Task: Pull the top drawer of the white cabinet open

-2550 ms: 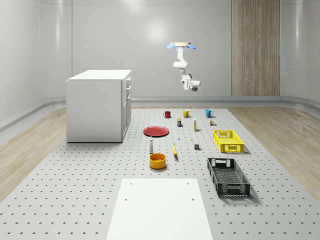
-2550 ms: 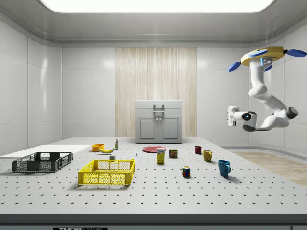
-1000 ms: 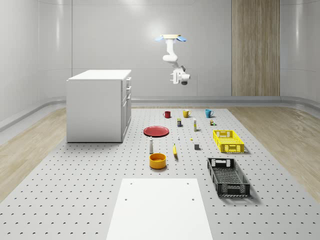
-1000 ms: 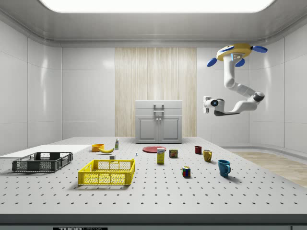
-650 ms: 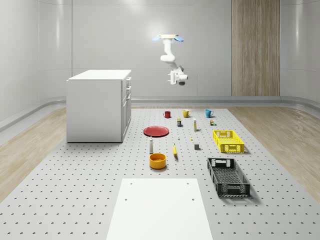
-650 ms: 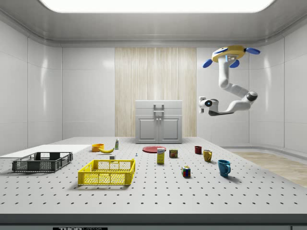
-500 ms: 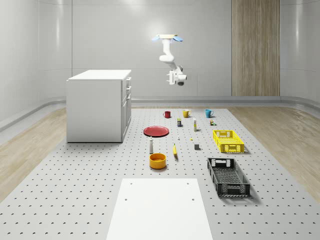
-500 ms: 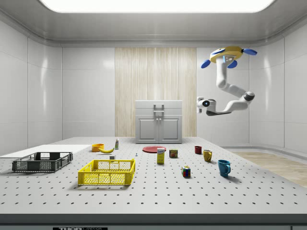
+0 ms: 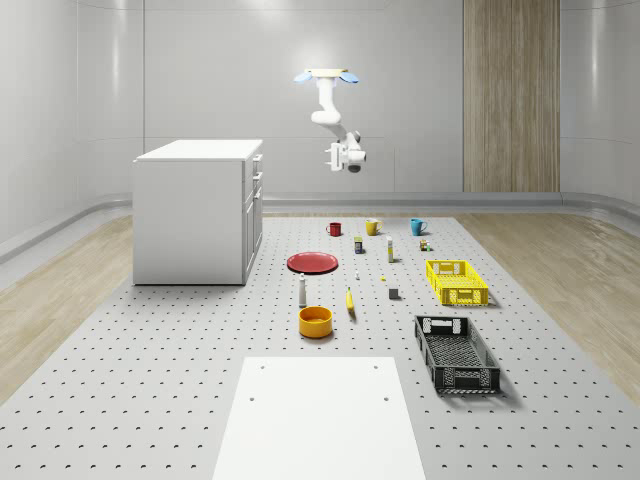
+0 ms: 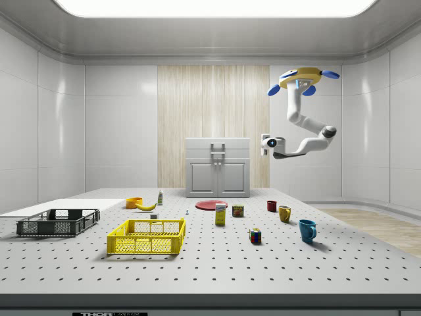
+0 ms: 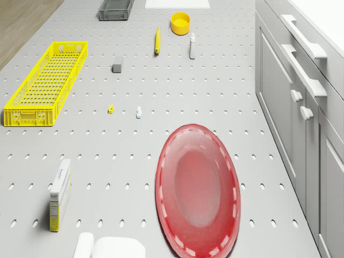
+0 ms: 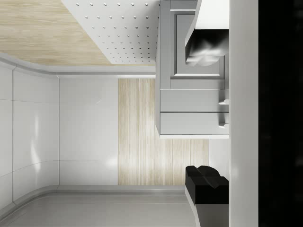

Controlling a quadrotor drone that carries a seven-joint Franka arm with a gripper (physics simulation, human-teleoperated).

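The drone (image 9: 323, 75) hovers high over the far table, its gripper (image 10: 266, 143), whose state I cannot tell, well apart from the white cabinet (image 9: 195, 212) at the whole-scene view's left, whose rigid top drawer (image 10: 218, 145) probably slides stiffly, best grasped by its bar handle (image 11: 305, 36).

The white cabinet (image 9: 198, 212) ahead of the fingers looks matt and smooth; the red plate (image 11: 198, 188) is glossy (light glints along its rim), the yellow crate (image 11: 47, 84) reads as moulded plastic lattice, the perforated table (image 9: 150, 380) matt grey
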